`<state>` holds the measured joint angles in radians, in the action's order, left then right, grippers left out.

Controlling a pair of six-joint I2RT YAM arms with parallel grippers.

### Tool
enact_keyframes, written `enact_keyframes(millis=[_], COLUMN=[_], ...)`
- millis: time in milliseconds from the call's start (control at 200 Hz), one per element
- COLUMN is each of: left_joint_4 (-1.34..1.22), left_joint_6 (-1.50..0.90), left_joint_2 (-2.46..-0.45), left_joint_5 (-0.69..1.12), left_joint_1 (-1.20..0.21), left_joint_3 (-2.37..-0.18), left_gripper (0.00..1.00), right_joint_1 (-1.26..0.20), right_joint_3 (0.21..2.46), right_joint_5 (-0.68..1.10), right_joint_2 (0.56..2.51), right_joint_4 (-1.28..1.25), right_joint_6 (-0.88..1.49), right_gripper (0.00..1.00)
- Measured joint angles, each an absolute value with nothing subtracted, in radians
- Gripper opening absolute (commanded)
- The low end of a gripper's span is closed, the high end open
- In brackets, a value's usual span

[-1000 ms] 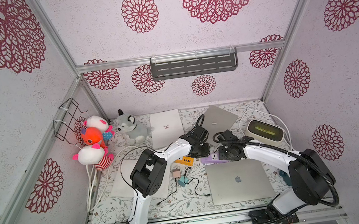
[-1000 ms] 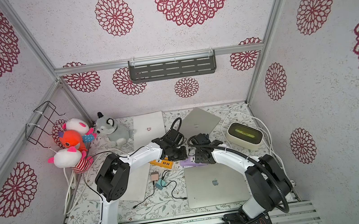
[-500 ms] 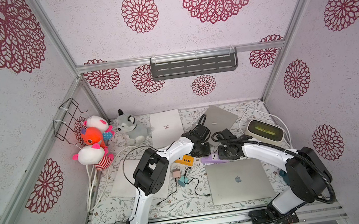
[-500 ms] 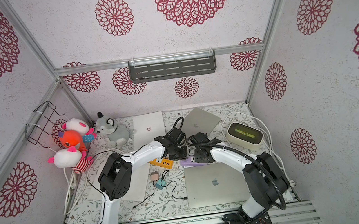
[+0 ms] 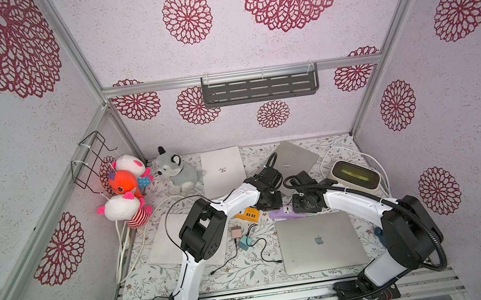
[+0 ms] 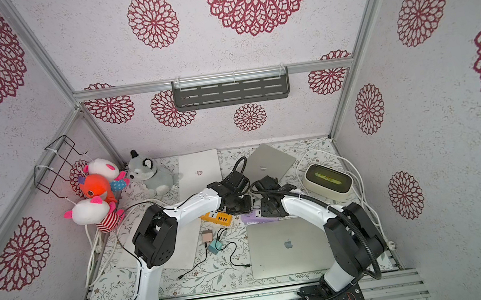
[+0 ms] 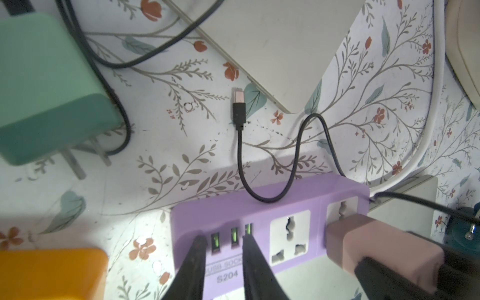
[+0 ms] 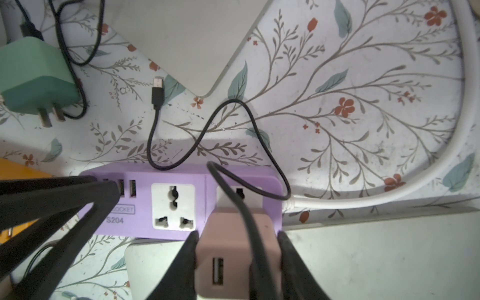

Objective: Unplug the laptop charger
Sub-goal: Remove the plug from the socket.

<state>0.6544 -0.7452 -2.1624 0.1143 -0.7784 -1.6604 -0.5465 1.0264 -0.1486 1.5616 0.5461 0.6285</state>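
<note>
The table (image 5: 249, 271) is carrying several laptops, and the nearest laptop (image 5: 320, 241) is lying shut just beside the strip (image 7: 262, 205), on the robot's side of it. The purple strip is lying flat near the middle of the table, with its white cord (image 8: 337, 204) curving away from one end.

The left gripper (image 7: 224, 240) is bearing down on the strip's top face by the USB ports. Its jaws are standing a little apart with nothing between them, so it is pinning, not pinching. The right gripper (image 8: 237, 235) is clamping the charger (image 8: 220, 241), one jaw pressing on each side of the pink block.

The charger is sitting in the strip's end socket, the one nearest the cord, and it looks fully seated. A black cable (image 8: 244, 211) is draping over the block and looping across the cloth to a free USB plug (image 8: 157, 94).

By my reading, the grasp is made and the pull is coming next. That move is calling for a straight draw along the pins, away from the socket face, with the left arm holding the strip down. A tilted pull risks jamming the pins or dragging the strip.
</note>
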Motion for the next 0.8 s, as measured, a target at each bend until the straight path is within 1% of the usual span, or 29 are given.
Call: enact_keyframes(millis=[260,475,660,801], left_joint_4=[0.654,0.658,0.657,0.666], left_joint_6=[-0.746,-0.746,-0.746,-0.745], left_joint_2=[-2.163,-2.168,-2.172,-2.177], left_joint_5=[0.115,0.114,0.117,0.118], left_joint_1=[-0.778,-0.778,-0.778,-0.779], left_joint_3=[-1.660,-1.667,-1.672,-1.683], left_gripper=[0.28,0.28,0.28,0.28], right_joint_1=[-0.553,-0.530,-0.538,-0.530], right_joint_3=[1.075,1.040,1.073,1.073], right_joint_5=[-0.179,-0.127,-0.158,-0.149], right_joint_2=[1.588,1.568,1.578,1.570], right_joint_4=[0.598,0.559,0.597,0.597], right_joint_6=[0.618,0.622,0.612,0.612], right_gripper=[0.28,0.27,0.27,0.27])
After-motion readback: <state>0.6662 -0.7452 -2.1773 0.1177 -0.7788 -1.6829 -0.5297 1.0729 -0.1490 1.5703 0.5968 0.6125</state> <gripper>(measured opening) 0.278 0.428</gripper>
